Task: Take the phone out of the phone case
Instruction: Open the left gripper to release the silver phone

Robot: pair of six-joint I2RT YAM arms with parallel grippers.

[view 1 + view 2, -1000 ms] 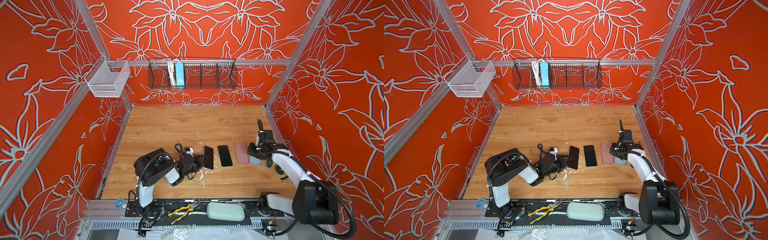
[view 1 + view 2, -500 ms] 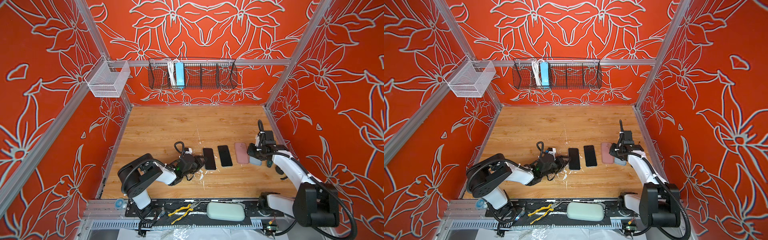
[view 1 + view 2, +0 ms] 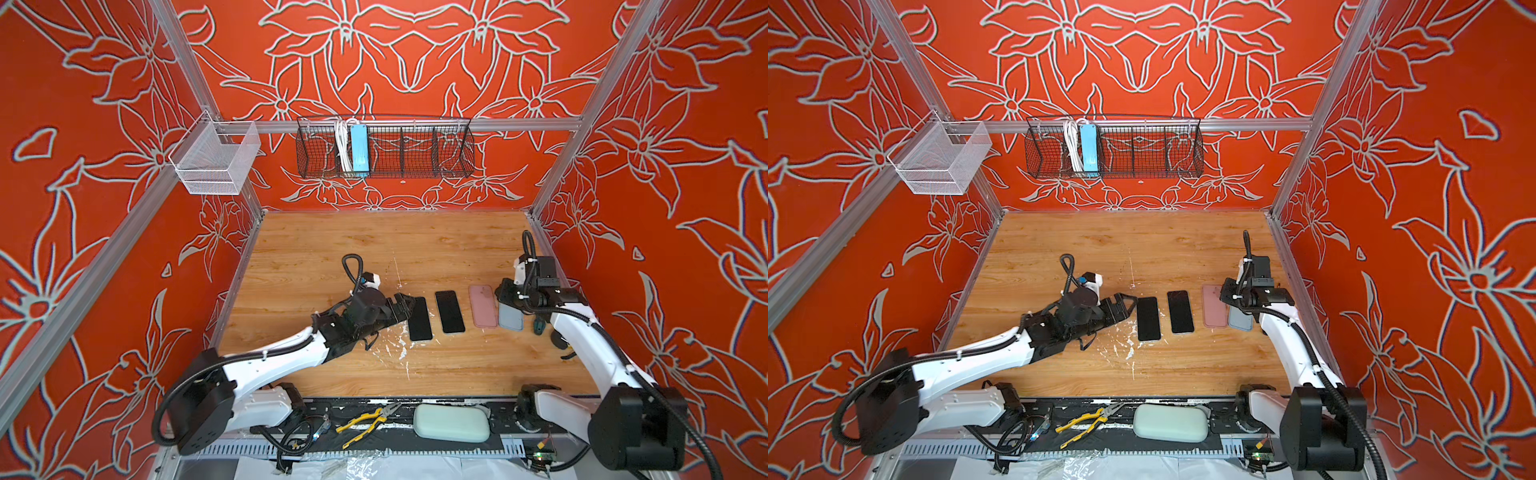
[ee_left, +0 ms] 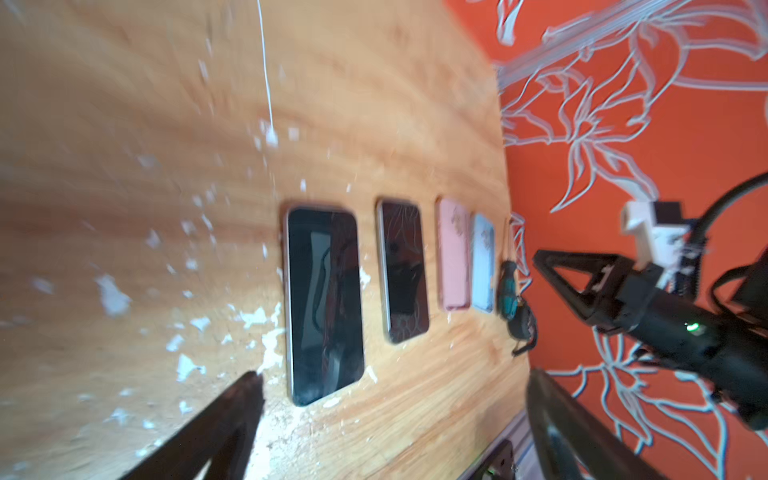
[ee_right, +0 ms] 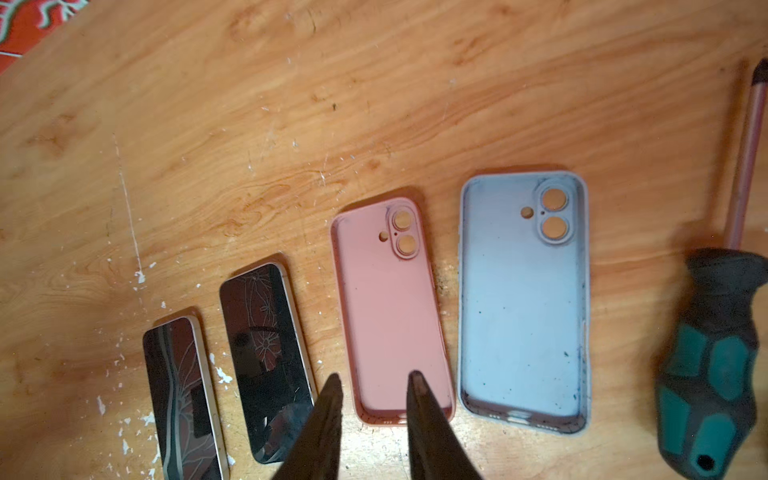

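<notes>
Phone (image 3: 419, 319) now flat on table (image 3: 374, 249), L end effector (image 3: 407, 309) released, wide open

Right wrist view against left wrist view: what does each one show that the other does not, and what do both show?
Only the right wrist view: the camera holes in the empty pink case and blue case, and the right gripper, slightly open over the pink case's end. Only the left wrist view: the left gripper, wide open and empty, and the right arm's wrist from outside. Both: the phone nearest the left gripper, the phone beside the pink case, both cases, the screwdriver.
</notes>
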